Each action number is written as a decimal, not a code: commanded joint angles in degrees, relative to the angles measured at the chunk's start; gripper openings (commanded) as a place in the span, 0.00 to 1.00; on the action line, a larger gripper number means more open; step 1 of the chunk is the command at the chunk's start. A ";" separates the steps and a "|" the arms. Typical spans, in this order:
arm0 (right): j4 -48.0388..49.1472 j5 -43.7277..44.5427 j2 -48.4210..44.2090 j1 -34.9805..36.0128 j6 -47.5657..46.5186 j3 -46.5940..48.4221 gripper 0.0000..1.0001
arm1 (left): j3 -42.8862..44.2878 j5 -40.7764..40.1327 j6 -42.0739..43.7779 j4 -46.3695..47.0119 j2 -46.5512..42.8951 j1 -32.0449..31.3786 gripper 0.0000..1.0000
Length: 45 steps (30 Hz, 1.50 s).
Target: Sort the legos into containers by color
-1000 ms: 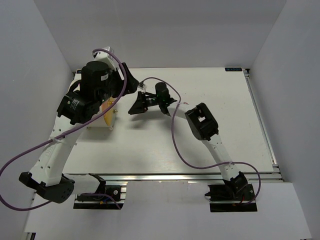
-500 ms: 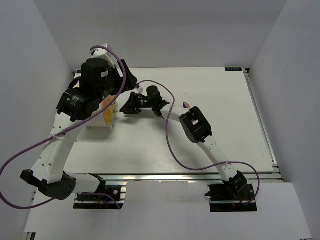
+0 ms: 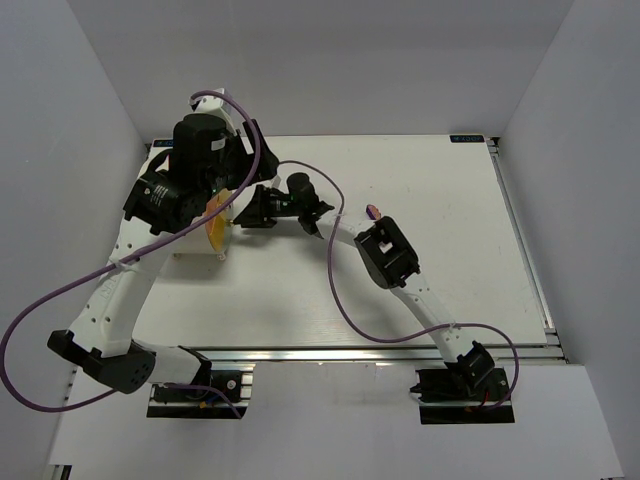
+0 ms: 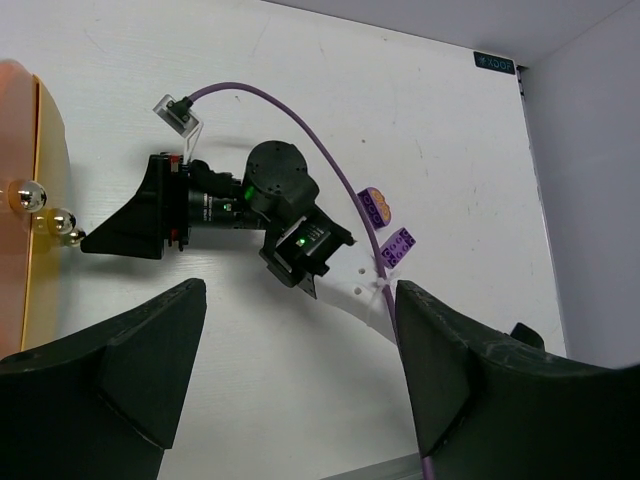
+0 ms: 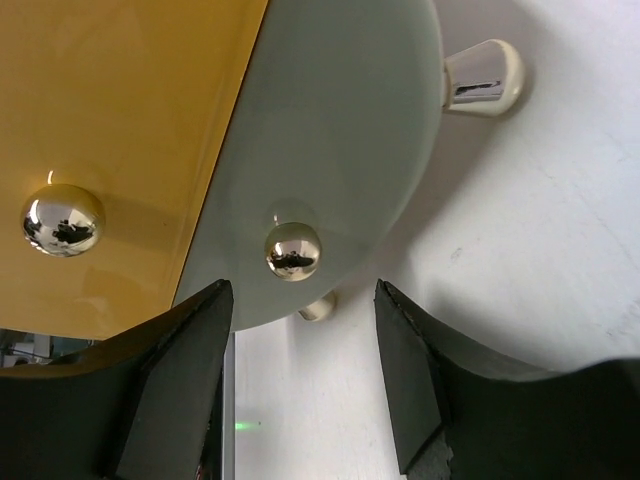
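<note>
Reaching leftward from its base at the near edge, the right arm has carried the right gripper [image 3: 247,208] closer to the container [image 3: 214,228] over the last second. It was well short of the drum then and now sits right at its orange face. In the right wrist view the claw is released. Its jaws stand apart on either side of a small brass knob [image 5: 292,251], and they are not yet clamped on it. That looks like the lead-in to pulling a compartment open, so sorting proper has not begun.

Two purple legos [image 4: 376,207] lie on the table [image 3: 450,250] just right of the right arm's forearm, well apart from the container and untouched. An orange brick shows beside them; no green bricks show in any view.

Farther back, the left gripper [image 4: 300,350] has drifted slightly to the right and hangs above the drum. It is spread wide and empty, looking down on the other arm's approach.

My reading is that the next call is to close squarely on the knob. It is round and shiny, and could slip from a skewed pinch.
</note>
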 commanded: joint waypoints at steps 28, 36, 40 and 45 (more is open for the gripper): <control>5.93 4.55 2.65 2.06 -0.93 6.12 0.55 | -2.56 1.60 0.31 -1.26 -2.88 0.25 0.86; 6.89 4.91 2.39 1.71 -1.90 6.03 0.52 | -3.70 1.78 0.05 -1.09 -3.40 0.25 0.87; 7.42 4.47 2.39 1.71 -2.25 5.68 0.44 | -3.62 1.78 0.05 -1.09 -3.40 0.25 0.87; 8.48 3.76 2.30 2.06 -2.60 5.68 0.21 | -3.36 1.34 0.05 -1.35 -3.76 0.25 0.87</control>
